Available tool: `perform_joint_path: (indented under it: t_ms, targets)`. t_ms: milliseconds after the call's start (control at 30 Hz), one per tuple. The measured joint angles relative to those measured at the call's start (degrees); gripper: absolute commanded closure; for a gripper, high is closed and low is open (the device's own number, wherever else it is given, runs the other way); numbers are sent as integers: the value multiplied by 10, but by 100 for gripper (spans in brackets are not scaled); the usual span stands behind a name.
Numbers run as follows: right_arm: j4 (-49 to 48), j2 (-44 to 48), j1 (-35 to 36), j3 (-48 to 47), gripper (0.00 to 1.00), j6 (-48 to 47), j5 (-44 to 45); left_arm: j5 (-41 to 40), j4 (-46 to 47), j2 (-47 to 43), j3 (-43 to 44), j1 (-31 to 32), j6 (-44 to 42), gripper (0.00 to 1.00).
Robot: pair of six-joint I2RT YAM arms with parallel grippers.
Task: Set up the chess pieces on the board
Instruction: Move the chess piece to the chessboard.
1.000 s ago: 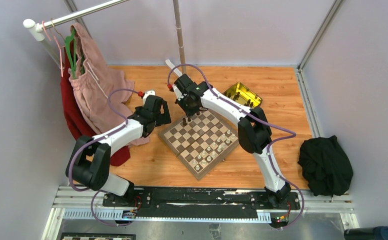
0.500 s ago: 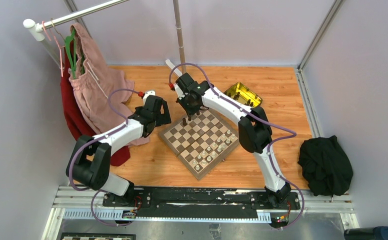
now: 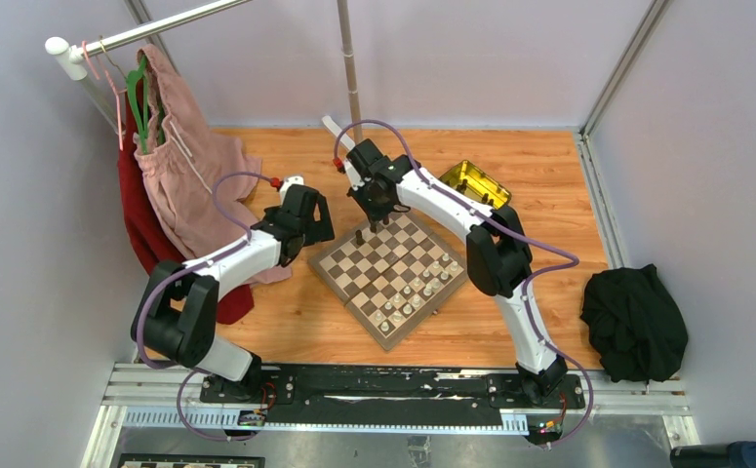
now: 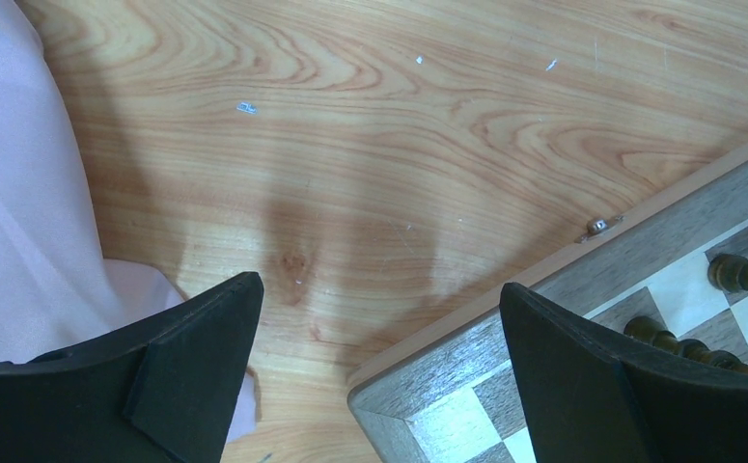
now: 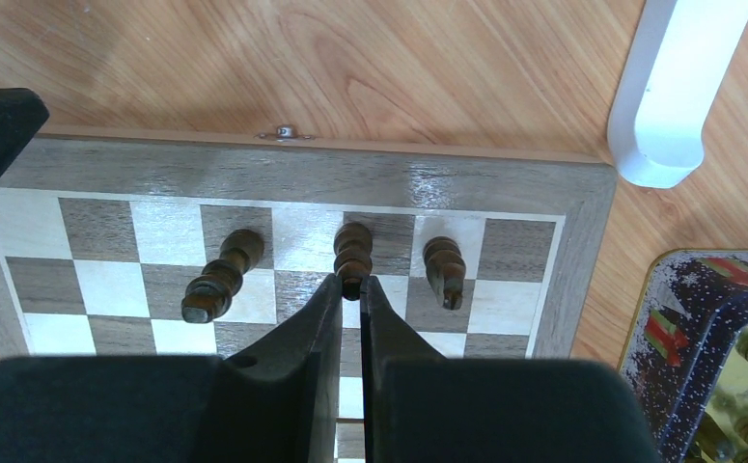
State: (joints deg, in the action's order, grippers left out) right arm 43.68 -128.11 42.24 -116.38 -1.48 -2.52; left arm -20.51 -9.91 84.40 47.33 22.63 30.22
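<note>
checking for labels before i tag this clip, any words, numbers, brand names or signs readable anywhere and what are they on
No text can be read in any view.
board: the border is plain wood, with no letters or numbers.
tin: a red and green pattern on the outside, with no legible words.

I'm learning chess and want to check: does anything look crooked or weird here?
Only the board looks askew. It sits turned cornerwise on the table, with one corner pointing at the near edge. As far as I can tell, the chess pieces stand upright, and nothing looks spilled or broken.
</note>
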Motion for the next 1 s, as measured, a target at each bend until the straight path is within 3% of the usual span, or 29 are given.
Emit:
perform_joint_path:
  t_ms: [567,800,1000]
  targets:
    - [-1,0,-10,0,100,0,0,0,0,14,14,1,0,0]
    - [-2,0,-11,0,82,0,0,0,-1,15,19,1,0,0]
    - [-2,0,-11,0,74,-1,-1,0,-1,16,26,4,-1,0]
